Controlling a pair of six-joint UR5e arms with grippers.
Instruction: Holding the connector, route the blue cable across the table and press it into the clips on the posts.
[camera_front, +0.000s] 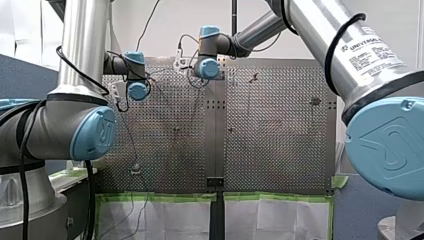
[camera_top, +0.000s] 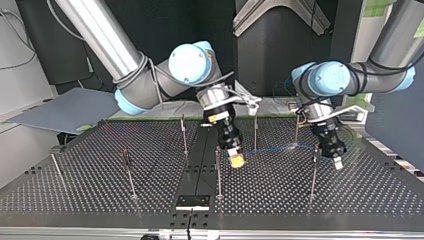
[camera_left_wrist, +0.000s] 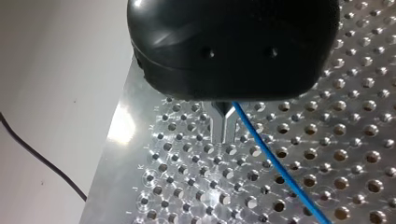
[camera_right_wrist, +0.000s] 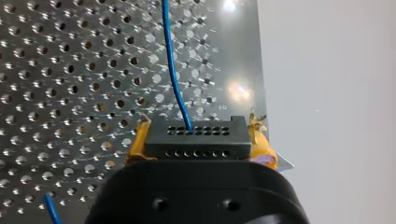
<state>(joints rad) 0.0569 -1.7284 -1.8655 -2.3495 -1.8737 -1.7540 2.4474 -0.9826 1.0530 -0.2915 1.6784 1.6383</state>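
Note:
In the right wrist view my right gripper is shut, its yellow pads clamping a black connector. The blue cable leaves the connector and runs ahead over the perforated plate. The top view shows this gripper low over the table's middle, beside a thin post. The cable shows faintly towards another post. My left gripper hangs just beyond that post. Its metal fingers are shut, and the blue cable passes beside them, not between the tips.
More thin posts stand across the perforated table. A black bracket sits at the centre seam near the top view's front edge. The plate's edge lies close to my left gripper.

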